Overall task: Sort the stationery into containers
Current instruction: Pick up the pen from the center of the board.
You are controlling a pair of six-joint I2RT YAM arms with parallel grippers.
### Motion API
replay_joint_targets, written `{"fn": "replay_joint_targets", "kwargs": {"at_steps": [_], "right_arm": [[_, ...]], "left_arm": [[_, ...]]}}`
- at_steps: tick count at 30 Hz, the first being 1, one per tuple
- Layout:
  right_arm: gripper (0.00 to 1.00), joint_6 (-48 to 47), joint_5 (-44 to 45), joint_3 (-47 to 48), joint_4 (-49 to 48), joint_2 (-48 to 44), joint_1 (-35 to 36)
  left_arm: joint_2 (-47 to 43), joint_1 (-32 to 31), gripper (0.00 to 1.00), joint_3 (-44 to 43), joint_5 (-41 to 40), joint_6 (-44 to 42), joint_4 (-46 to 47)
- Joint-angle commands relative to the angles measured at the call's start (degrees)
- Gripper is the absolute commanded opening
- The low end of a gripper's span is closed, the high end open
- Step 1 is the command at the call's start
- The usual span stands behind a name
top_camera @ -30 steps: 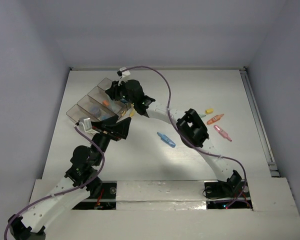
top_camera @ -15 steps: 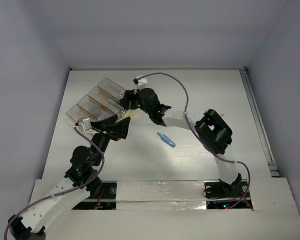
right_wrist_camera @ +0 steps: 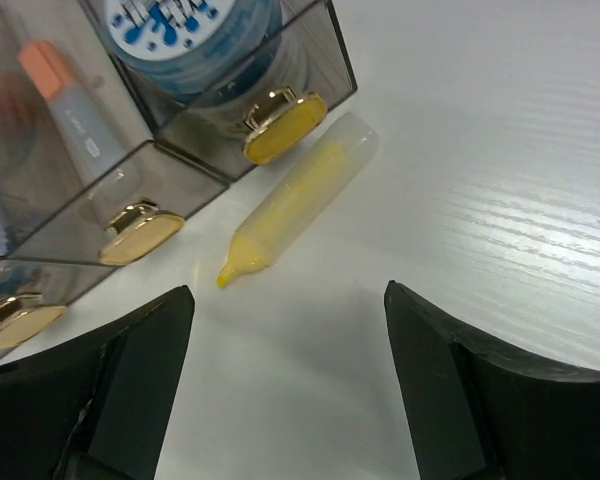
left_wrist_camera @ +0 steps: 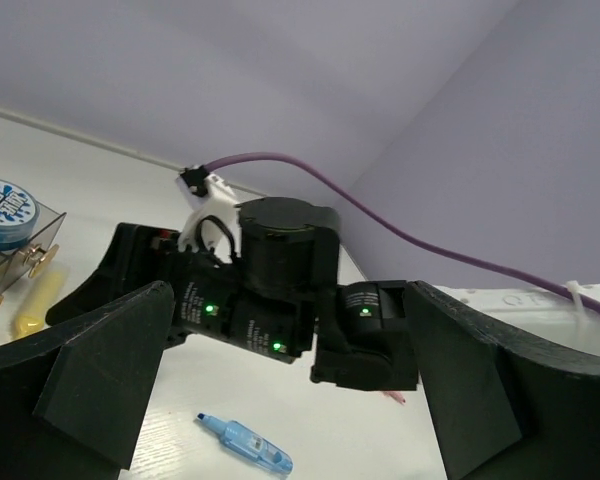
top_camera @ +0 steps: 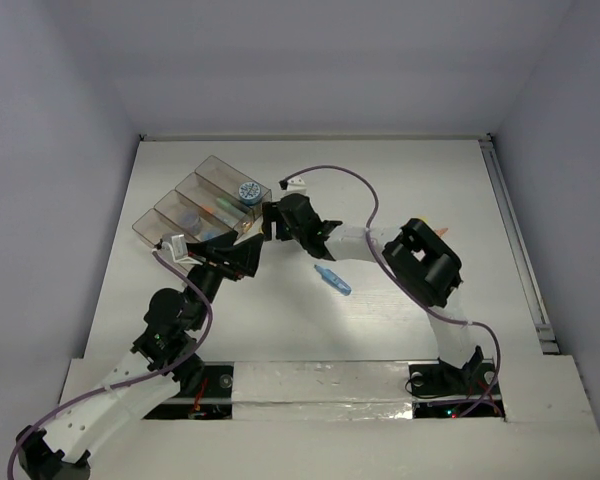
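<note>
Two grippers, both spread wide, nothing held. Blue pen point(top_camera: 332, 280) loose on table point(top_camera: 280, 325). Left gripper point(top_camera: 242, 256) near boxes point(top_camera: 185, 212). Right gripper point(right_wrist_camera: 285, 320) over yellow pen point(right_wrist_camera: 300, 195) (just beside end-box clasp point(right_wrist_camera: 285, 112); contact unclear). Tape roll point(top_camera: 248, 191) in farthest box.

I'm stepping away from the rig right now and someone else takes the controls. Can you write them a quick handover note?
Left gripper: open, empty, hovering near the containers.
Right gripper: open, empty, above the yellow pen, which lies on the table beside the clasps, outside the boxes.
Done: blue tape roll sits in the end compartment; an orange-capped pen and other items are in the next ones.
Left: yellow pen; blue pen loose mid-table; something orange peeks out behind the right arm, and more may be hidden there.
</note>
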State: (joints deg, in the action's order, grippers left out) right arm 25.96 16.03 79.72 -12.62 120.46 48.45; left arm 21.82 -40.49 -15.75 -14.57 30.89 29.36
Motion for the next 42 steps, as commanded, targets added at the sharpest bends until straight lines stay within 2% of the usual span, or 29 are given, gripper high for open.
{"fn": "replay_joint_targets", "kwargs": {"at_steps": [1,7,15,20,26,32,39,40,42], "right_arm": [[0.83,1.38,1.27,6.04,3.83,2.14,0.42],[0.83,3.05,2.59,10.71,6.29,7.15,0.42],[0.78,1.83,4.54,16.15,10.32,11.10,0.42],[0.70,0.68,6.29,19.59,15.61,13.48,0.42],[0.62,-1.96,9.89,20.30,21.32,13.13,0.42],[0.57,-6.96,12.97,16.26,22.47,8.57,0.42],[0.52,-13.20,4.64,9.49,15.89,5.49,-3.70],[0.52,-15.21,-0.42,7.57,13.26,5.31,-4.32],[0.52,-17.15,-4.24,7.11,11.31,5.48,-5.12]], "left_arm": [[0.15,-0.12,0.99,-0.16,0.68,-0.92,3.24],[0.59,-0.12,0.99,-0.07,1.38,-0.92,3.42],[0.24,-0.12,0.99,0.10,1.65,-0.92,3.24],[0.33,-0.12,0.99,0.10,1.56,-0.92,3.24],[0.24,-0.12,0.99,0.10,1.30,-0.92,3.07],[0.32,-0.12,0.99,0.10,1.38,-0.92,3.33],[0.50,-0.12,0.99,0.19,1.47,-0.84,3.51],[0.67,-0.12,0.99,0.28,1.47,-0.84,3.51],[0.85,-0.12,0.99,0.19,1.38,-0.92,3.51]]}}
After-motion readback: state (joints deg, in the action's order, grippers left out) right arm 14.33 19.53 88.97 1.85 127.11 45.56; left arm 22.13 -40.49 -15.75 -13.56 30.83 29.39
